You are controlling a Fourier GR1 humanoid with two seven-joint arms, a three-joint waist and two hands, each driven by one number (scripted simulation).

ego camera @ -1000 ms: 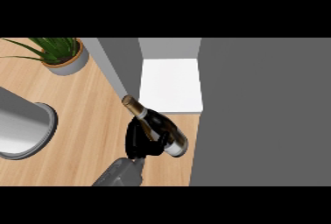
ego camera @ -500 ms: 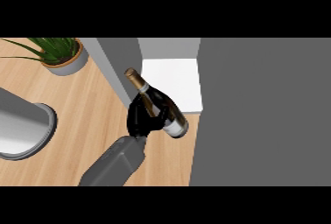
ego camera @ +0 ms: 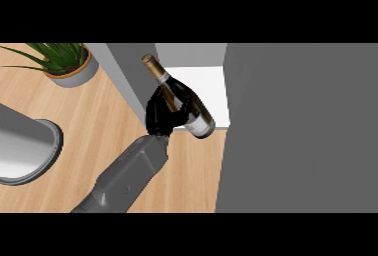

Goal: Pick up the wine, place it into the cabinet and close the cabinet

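You see one grey forearm (ego camera: 125,180), smooth boxy casing, rounded edges, widening from lower left of frame toward centre, darker grey wrist section, glossy black hand (ego camera: 162,112), black fingers, no markings legible.

I see the tabletop (ego camera: 88,130) spreading across the left of my view, with the cabinet (ego camera: 295,125) filling the right side. The potted plant (ego camera: 66,62) stands at the tabletop's far left corner, and a round metal vessel (ego camera: 22,150) sits at the left edge, nearer me. My hand (ego camera: 164,115) holds the wine (ego camera: 181,100) at the cabinet's opening, neck pointing away from me, over the shelf (ego camera: 203,82) inside.
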